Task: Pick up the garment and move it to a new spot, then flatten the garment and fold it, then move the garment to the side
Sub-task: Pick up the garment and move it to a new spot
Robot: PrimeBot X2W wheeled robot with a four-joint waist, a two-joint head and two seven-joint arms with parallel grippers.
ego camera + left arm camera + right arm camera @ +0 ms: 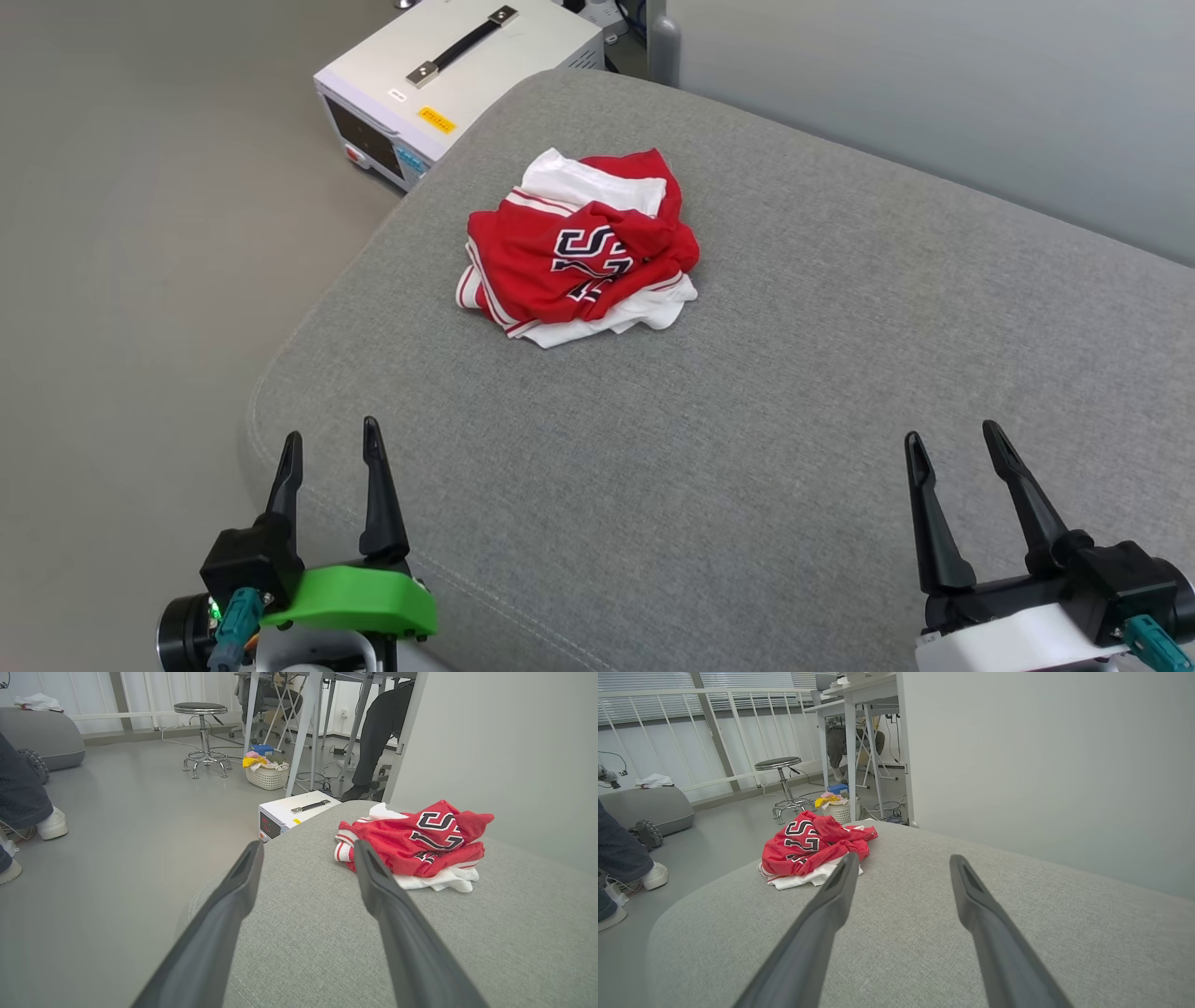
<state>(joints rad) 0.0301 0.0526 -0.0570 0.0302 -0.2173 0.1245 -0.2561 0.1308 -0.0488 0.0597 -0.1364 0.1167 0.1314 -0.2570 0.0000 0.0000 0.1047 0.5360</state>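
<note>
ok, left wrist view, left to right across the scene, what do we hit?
person's white shoe → stool → laundry basket → garment. Left out the white box: it overlaps the basket.

Grey fabric cushion (840, 392) with rounded corner; crumpled red-and-white garment (579, 252) lies on it, toward far side.

One garment (581, 252); one grey cushion (747, 467); one white box (485, 56); one stool (201, 732); one basket (267, 777); two white shoes (52, 823).

Grey floor (117, 835), pale wall (1041, 765), round stool (201, 709), white desk legs (303, 728).
</note>
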